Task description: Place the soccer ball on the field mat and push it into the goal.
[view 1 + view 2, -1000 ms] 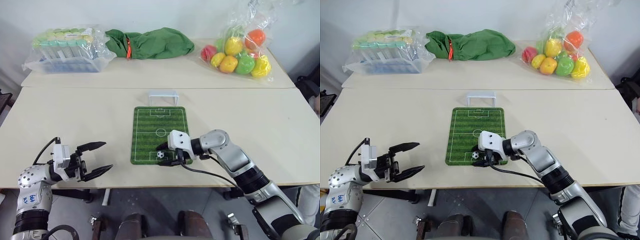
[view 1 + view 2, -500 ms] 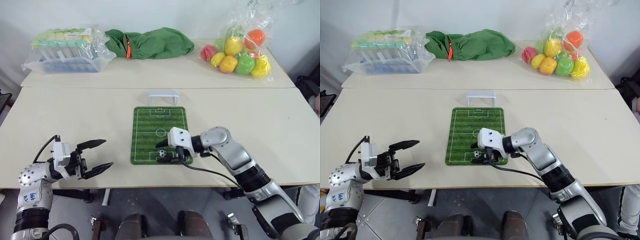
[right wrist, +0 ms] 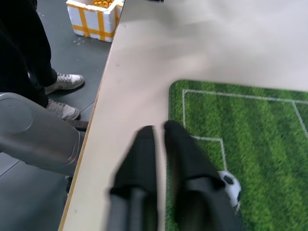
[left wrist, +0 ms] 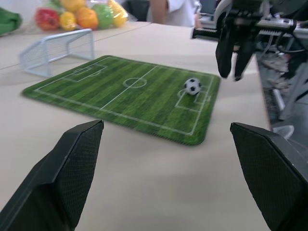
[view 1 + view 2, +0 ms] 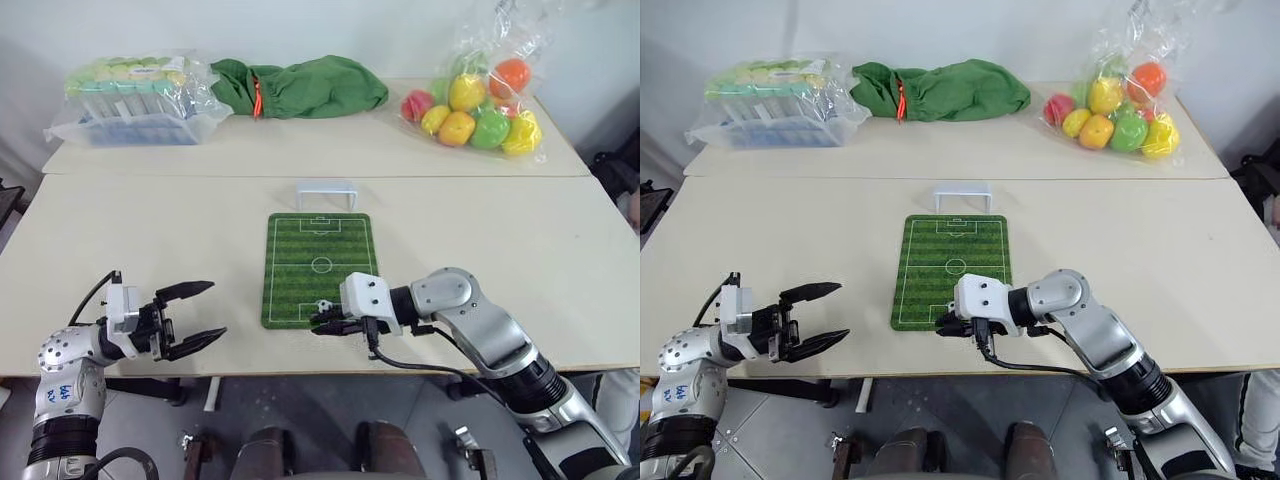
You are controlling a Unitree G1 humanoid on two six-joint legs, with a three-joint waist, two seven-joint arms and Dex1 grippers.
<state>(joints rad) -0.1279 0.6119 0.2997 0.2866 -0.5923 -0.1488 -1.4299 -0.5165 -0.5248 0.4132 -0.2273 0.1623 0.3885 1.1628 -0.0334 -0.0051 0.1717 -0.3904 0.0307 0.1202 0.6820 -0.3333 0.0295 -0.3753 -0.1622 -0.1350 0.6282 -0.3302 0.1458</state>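
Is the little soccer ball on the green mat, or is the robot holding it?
On the mat. The ball sits alone on the mat near its front edge. The right gripper is shut and empty beside it.

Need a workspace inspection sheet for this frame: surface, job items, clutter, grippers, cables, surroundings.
Surface: two beige tables butted together.
Job's things: soccer ball rests free on the field mat, near end; goal stands just past the far end.
Clutter: bag of coloured balls, green cloth bag, bagged tube rack on the far table.
Grippers: left gripper open, empty; right gripper shut, beside the ball.
Cables: black cable under the right wrist.
Surroundings: a person's shoes on the floor.
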